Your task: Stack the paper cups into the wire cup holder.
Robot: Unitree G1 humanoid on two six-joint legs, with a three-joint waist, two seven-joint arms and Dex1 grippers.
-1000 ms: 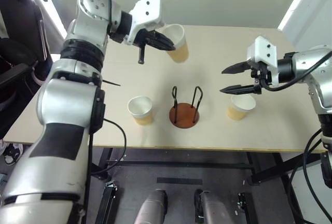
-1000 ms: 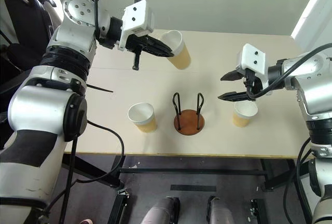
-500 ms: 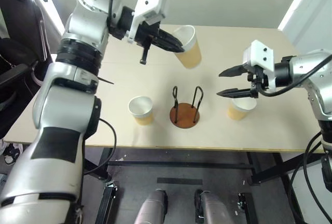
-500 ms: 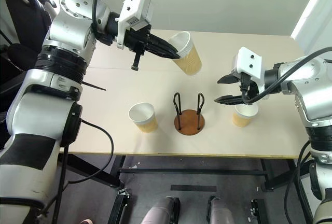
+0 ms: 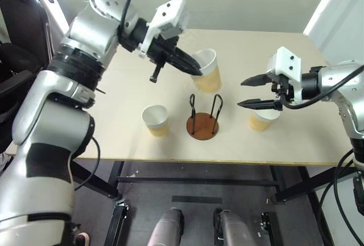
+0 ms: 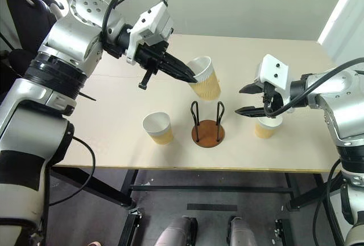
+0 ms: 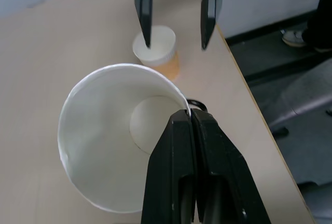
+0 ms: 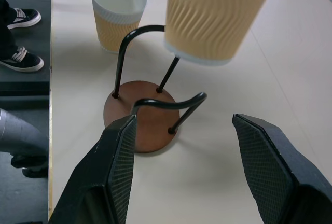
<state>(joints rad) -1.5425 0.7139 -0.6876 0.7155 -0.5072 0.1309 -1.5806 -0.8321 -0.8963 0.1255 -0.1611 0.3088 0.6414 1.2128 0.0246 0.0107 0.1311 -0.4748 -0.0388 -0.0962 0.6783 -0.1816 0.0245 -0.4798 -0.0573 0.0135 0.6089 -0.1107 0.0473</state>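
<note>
Moved level: held cup (image 5: 208, 70) over holder (image 5: 203, 124) (right pincer (image 5: 245, 91) nearby, spread).

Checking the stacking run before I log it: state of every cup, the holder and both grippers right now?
held cup: lifted off the table, tilted, pinched at its rim by the left gripper, above and behind the holder.
left gripper: shut on the held cup's rim.
right gripper: open, empty, poised over the right cup.
right cup: upright on the table, empty.
left cup: upright on the table, empty.
wire cup holder: upright, empty.
</note>
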